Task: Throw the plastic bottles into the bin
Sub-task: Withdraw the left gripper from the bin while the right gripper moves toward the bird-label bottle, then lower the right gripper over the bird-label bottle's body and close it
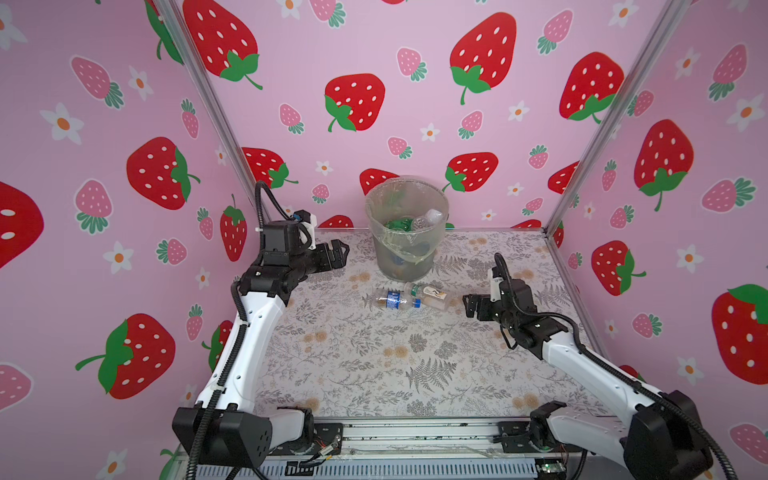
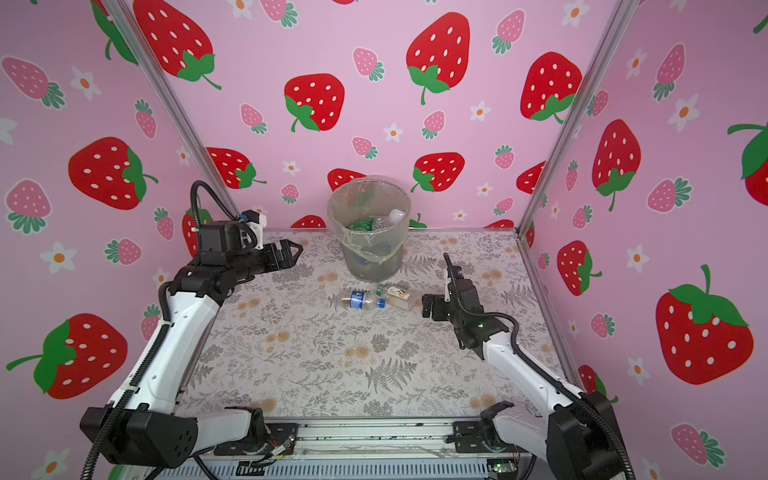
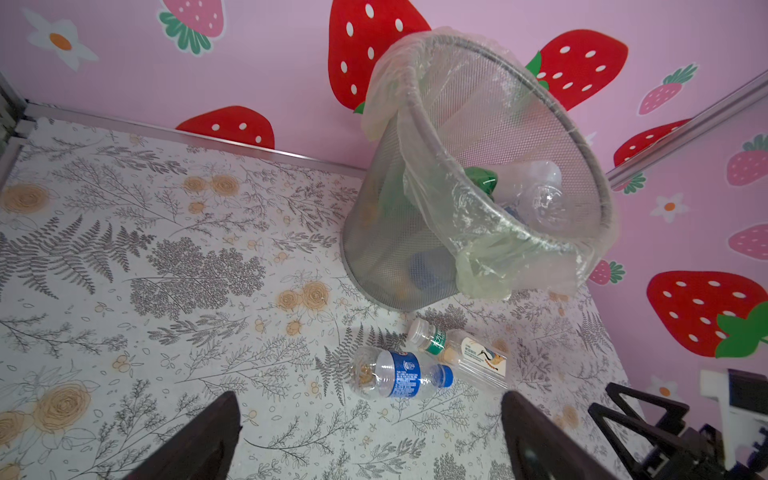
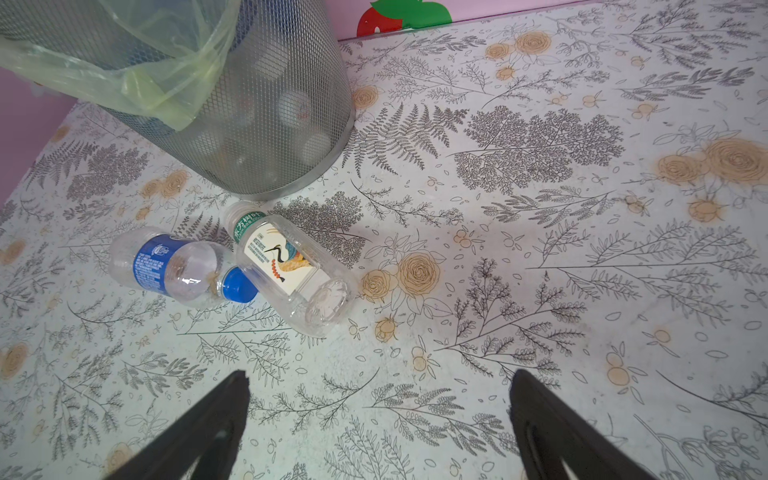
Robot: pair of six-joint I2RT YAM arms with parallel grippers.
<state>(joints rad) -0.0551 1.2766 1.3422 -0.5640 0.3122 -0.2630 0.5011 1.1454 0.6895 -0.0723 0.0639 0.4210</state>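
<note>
Mesh bin wall shows only from wrists (2 bottles beside); left hand, right hand spread.

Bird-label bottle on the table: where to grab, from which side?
Probably across its clear body near the base, from above, with the right gripper, the nearer one. The bird-label bottle lies on its side, and the cap of the blue-label bottle touches its labelled middle, leaving the base end freer.
</note>
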